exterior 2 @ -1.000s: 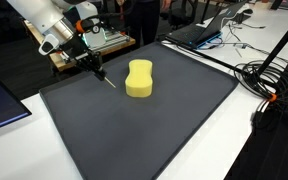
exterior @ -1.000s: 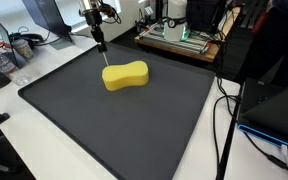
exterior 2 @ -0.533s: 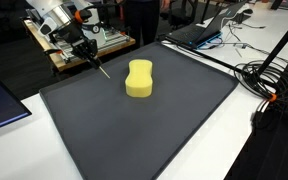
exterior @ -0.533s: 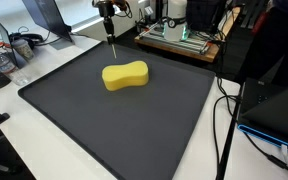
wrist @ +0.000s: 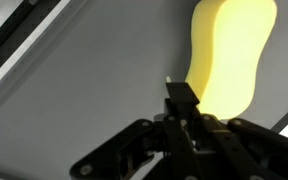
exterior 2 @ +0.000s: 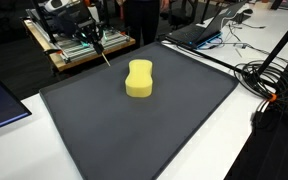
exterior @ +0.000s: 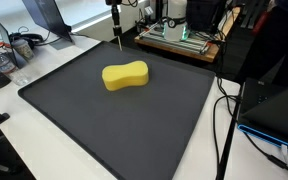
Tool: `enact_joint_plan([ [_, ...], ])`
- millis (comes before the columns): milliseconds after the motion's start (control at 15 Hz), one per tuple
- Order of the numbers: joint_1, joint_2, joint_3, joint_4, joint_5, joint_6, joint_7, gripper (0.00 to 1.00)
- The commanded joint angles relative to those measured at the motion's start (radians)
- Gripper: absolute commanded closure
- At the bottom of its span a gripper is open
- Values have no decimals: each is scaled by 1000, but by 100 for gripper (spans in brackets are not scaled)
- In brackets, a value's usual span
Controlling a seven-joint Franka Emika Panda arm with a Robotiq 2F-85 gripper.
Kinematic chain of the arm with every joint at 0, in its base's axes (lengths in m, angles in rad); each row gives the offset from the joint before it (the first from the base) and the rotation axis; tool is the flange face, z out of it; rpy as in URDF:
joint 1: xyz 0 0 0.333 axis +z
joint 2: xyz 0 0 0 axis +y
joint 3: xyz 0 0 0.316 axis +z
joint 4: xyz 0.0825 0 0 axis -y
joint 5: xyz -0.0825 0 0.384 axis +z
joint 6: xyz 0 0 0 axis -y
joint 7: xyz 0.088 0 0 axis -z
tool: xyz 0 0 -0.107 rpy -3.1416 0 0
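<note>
The thin pale rod (exterior: pixel 118 42) hangs in the upper middle of an exterior view, over the far edge of the black mat (exterior: pixel 114 130). The gripper (exterior: pixel 116 20) has its jaws clenched on it. Over the last second both have risen and drawn back from the yellow sponge (exterior: pixel 125 76). The sponge lies unmoved on the mat's upper middle, now clear of the rod's tip.

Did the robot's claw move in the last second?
Yes. The gripper, shut on a thin stick, has drawn away from the yellow sponge toward the far edge of the black mat.
</note>
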Motion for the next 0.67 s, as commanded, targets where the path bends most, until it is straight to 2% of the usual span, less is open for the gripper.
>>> enact_joint_plan([
  [0, 49, -17, -36, 1, -34, 3, 40, 88],
  [200, 62, -10, -61, -1, -30, 2, 32, 88],
  [267, 61, -7, -65, -1, -29, 2, 31, 97],
  [400, 78, -11, -40, -1, -52, -4, 59, 97],
  [600, 86, -38, 10, 0, -152, -35, 136, 97],
])
